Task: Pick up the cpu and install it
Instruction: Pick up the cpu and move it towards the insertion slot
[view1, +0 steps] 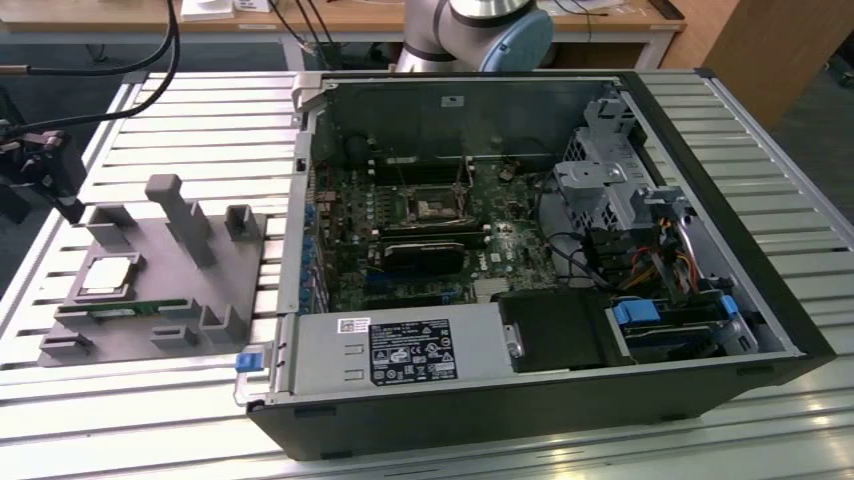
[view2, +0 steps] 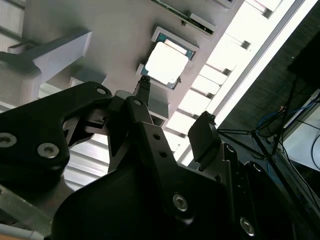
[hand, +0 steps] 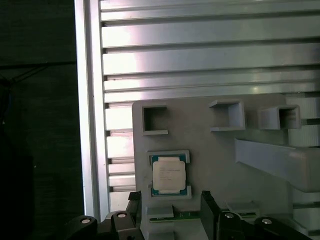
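The cpu (hand: 169, 175), a flat square chip with a shiny silver lid and a thin greenish rim, lies seated in a square recess of a matte grey plastic fixture (hand: 210, 155). In both wrist views the gripper (hand: 170, 197) hangs well above it and a little to the side, released and empty. Its blocky black fingers (hand: 207, 202) are spread wider than the chip and clear of it.

In the exterior view the chip is at about 9 o'clock from the open black computer case (view1: 534, 410), well apart from the green motherboard (view1: 350, 212). A narrow green memory stick (view1: 127, 309) lies at 6 o'clock just beside the chip. The fixture rests on a table (hand: 200, 50) of ribbed aluminium slats.
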